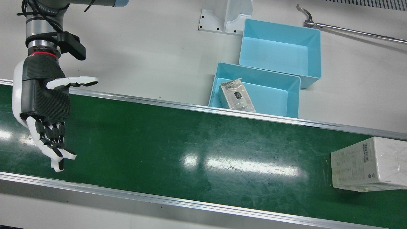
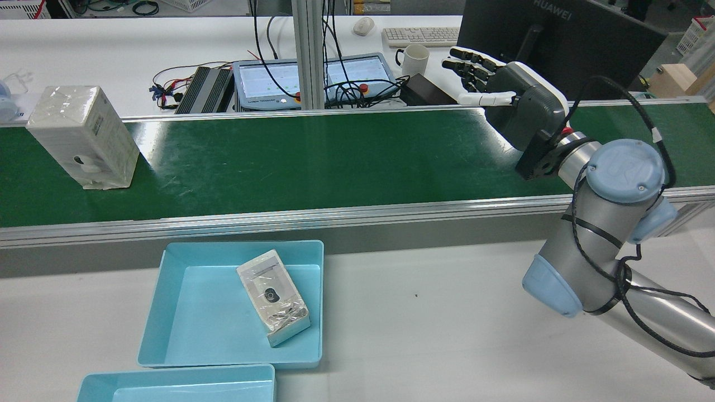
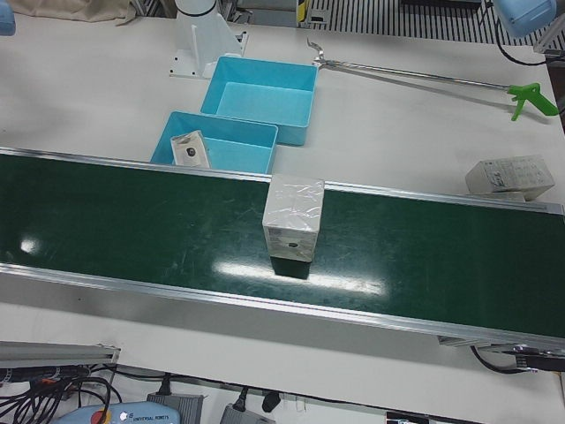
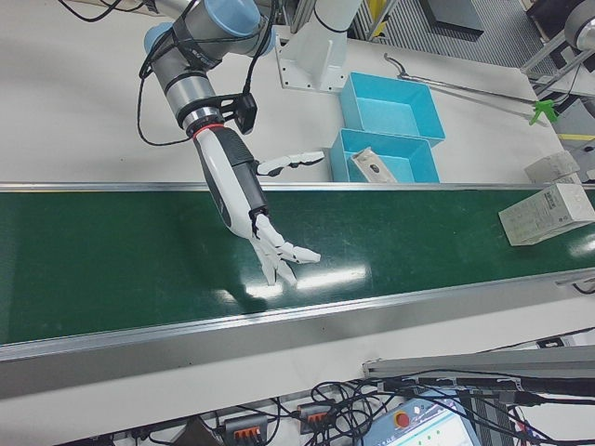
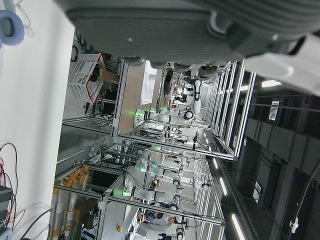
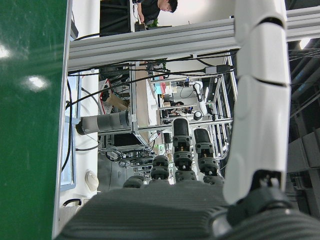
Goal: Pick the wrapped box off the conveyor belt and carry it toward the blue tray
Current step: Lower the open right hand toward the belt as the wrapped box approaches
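A wrapped white box (image 1: 369,168) stands on the green conveyor belt (image 1: 190,140), at the belt's left end in the rear view (image 2: 84,137) and mid-belt in the left-front view (image 3: 294,216). My right hand (image 1: 44,105) hovers open and empty over the belt's other end, far from the box; it also shows in the rear view (image 2: 514,106) and the right-front view (image 4: 246,200). The near blue tray (image 1: 273,98) beside the belt holds another wrapped box (image 1: 237,95). My left hand (image 5: 200,25) shows only in its own view, holding nothing.
A second, empty blue tray (image 1: 279,51) sits behind the first. A long reacher tool (image 1: 349,30) lies on the white table. A white arm pedestal (image 1: 225,16) stands by the trays. Another carton (image 3: 510,175) rests off the belt's far edge.
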